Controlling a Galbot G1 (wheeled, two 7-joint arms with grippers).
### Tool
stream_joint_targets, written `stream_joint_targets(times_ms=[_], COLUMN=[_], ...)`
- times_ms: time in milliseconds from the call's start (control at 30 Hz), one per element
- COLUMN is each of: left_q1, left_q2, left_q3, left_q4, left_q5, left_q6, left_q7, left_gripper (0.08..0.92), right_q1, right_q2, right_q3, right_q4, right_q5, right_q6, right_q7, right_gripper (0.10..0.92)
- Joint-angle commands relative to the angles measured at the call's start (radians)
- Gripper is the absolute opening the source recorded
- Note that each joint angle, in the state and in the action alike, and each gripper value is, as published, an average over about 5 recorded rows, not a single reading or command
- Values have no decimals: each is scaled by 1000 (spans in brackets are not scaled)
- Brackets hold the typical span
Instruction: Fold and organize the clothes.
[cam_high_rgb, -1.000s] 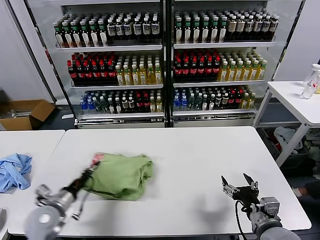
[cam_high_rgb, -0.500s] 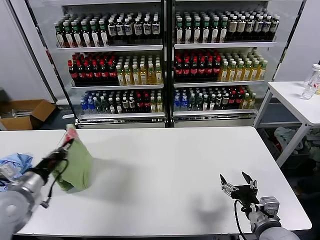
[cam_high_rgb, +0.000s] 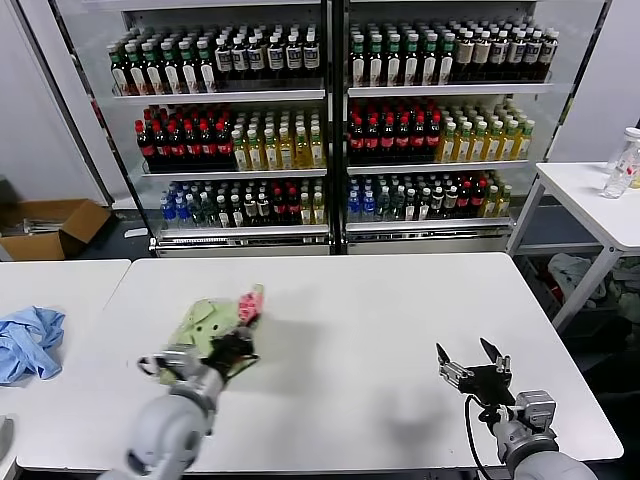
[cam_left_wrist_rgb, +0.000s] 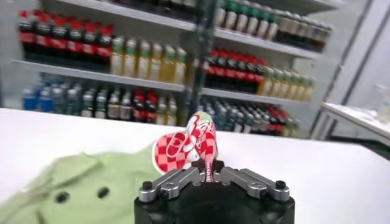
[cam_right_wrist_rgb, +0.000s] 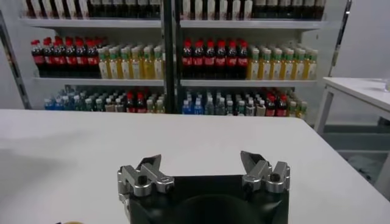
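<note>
We see the left tool (cam_high_rgb: 240, 340) over the front-left part of the white counter (cam_high_rgb: 400, 320), fingers pressed together on the sage-green shirt (cam_high_rgb: 205, 325), pinching it right at the red-and-white checkered patch (cam_left_wrist_rgb: 192, 143). In the left wrist view the patch sticks up from between the closed fingers (cam_left_wrist_rgb: 177, 181), w/ the green cloth trailing off to one side, two small dark buttons (cam_left_wrist_rgb: 82, 195) visible on it. In the head view the shirt is a bunched lump, partly lifted by the tool, patch end pointing up and toward the shelves; we can't tell whether the lower part of the cloth touches the counter.

Right tool (cam_high_rgb: 470, 362) sits near the front-right edge of the counter, well apart from the shirt, fingers spread wide, nothing between them (right wrist view confirms: both fingers (cam_right_wrist_rgb: 143, 176) apart, bare counter ahead).

Light blue garment (cam_high_rgb: 28, 340) lies crumpled on a separate white counter (cam_high_rgb: 60, 280) to the left, apart from the shirt.

Bkgd: glass-door fridge shelves (cam_high_rgb: 330, 130) full of bottles, rows of dark, red, yellow and mixed caps. Cardboard box (cam_high_rgb: 50, 228) on the floor at far left. Another white counter (cam_high_rgb: 590, 200) at far right w/ a clear bottle (cam_high_rgb: 622, 165) on it
</note>
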Motion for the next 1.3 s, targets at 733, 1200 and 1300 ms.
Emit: stream_joint_targets(times_ms=[733, 1200, 1300], left_q1=[119, 243, 240], left_q2=[-31, -19, -25], left_q3=[-44, -241, -235], left_q4=[-15, 2, 1], left_q5=[232, 193, 192], left_q6=[-584, -603, -602], left_q7=[7, -39, -40], left_gripper=[563, 822, 822], right_q1=[495, 741, 745], right_q2=[182, 404, 393], right_q3=[-486, -636, -645], right_q4=[-329, -663, -671], right_q5=[153, 311, 312], right_q6=[-52, -138, -140], right_q7=[81, 215, 249], right_gripper=[823, 823, 796])
